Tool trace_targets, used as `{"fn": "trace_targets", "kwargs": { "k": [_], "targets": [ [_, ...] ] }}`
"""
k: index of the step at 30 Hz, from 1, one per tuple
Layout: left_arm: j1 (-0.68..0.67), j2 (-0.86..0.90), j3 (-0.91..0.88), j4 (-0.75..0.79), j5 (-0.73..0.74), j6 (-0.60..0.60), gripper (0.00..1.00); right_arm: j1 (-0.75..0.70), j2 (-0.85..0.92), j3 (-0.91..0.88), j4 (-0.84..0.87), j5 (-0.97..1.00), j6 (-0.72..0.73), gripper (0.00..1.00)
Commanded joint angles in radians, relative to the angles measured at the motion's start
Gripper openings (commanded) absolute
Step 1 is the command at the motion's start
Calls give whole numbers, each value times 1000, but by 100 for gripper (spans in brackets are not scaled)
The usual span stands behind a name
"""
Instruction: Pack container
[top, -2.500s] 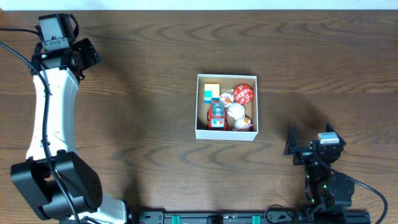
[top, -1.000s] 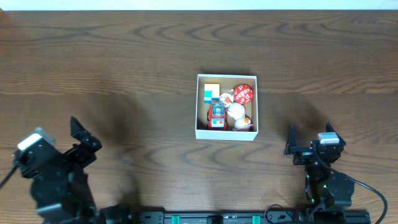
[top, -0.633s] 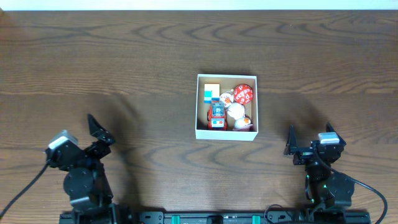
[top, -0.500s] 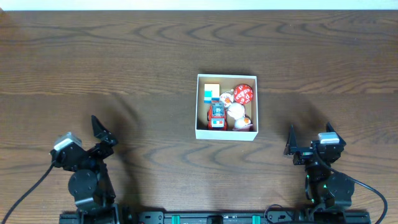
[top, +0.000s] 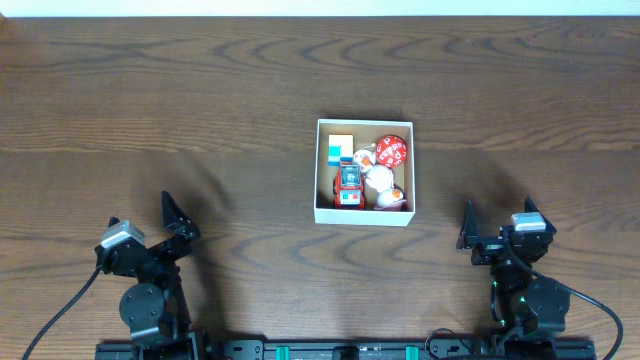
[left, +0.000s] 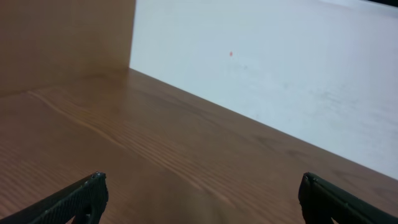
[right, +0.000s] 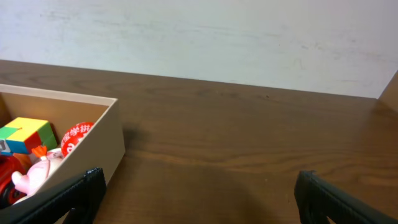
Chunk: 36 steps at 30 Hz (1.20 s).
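The container (top: 364, 216) is a shallow square box with white walls at the table's middle. It holds a red toy car (top: 348, 186), a coloured cube (top: 340, 148), a red round tag (top: 392, 151) and small white toys. My left gripper (top: 172, 222) is open and empty at the front left, far from the box. My right gripper (top: 497, 222) is open and empty at the front right. In the right wrist view the container's wall (right: 93, 149) shows at the left, with the cube (right: 26, 134) and the tag (right: 76, 138) inside. The left wrist view shows only bare table between its fingers (left: 200, 199).
The dark wooden table (top: 200, 100) spreads all around the box. A pale wall (right: 217, 37) stands beyond the table's far edge. A wooden panel (left: 62, 37) stands at the left in the left wrist view.
My left arm has folded down from the far left corner to the front left and moved right into a low resting pose. The right arm and the box have not moved.
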Motion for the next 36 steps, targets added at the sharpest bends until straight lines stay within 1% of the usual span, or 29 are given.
{"fn": "trace_targets", "kwargs": {
  "k": [1,19,31,36],
  "targets": [
    [5,-18,-12,-16,55,3,98,10,-6,-5,0,3,-13,99],
    [0,-31,-13,-181,72,3,98,10,-6,-5,0,3,-12,99],
    [-139,-31,-13,-199,72,3,98,10,-6,-5,0,3,-13,99],
    [-155,-30,-13,-198,72,3,98,10,-6,-5,0,3,-12,99]
  ]
}}
